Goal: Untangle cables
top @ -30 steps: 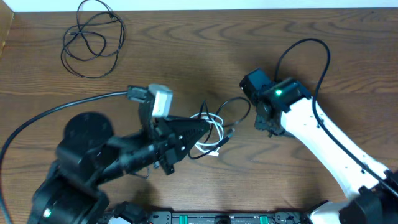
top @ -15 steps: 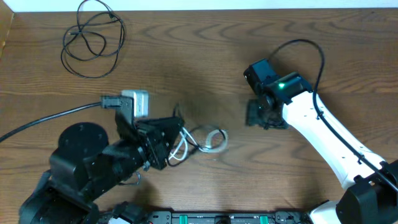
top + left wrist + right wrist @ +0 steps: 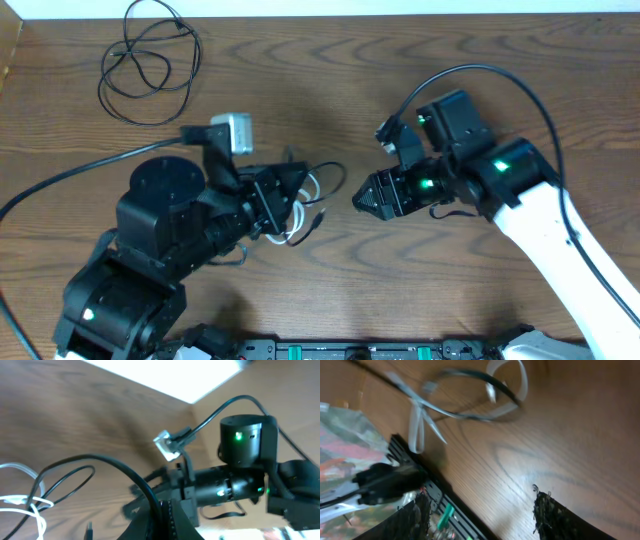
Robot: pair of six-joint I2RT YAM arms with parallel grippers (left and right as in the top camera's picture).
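Tangled pair: the white cable (image 3: 296, 222) and the tangled black cable (image 3: 326, 172) hang looped through each other above the middle of the table, just in front of the left gripper.
White cable, form: thin and pale, folded into several narrow loops; in the right wrist view it shows as a blurred pale loop (image 3: 512, 390).
Tangled black cable, form: thin and dark, rising in one wide arc (image 3: 107, 462) from the left gripper's jaws and curving back down beside the white loops.
Coiled black cable (image 3: 150, 62): a loose coil of a few overlapping rings at the far left corner, well apart from the pair and from both arms.
Left gripper (image 3: 300, 188): jaws closed on the tangled black cable, which enters between them.
Right gripper (image 3: 362, 200): fingers (image 3: 415, 515) partly open, holding nothing, aimed at the pair from the right and near it.
Surface: the table (image 3: 300, 95) is brown wood with bold dark grain, lying flat.
Front edge: a black rail (image 3: 350, 350) with green fittings runs along the near side.
Surroundings: a pale strip (image 3: 400, 7) borders the table's far edge.
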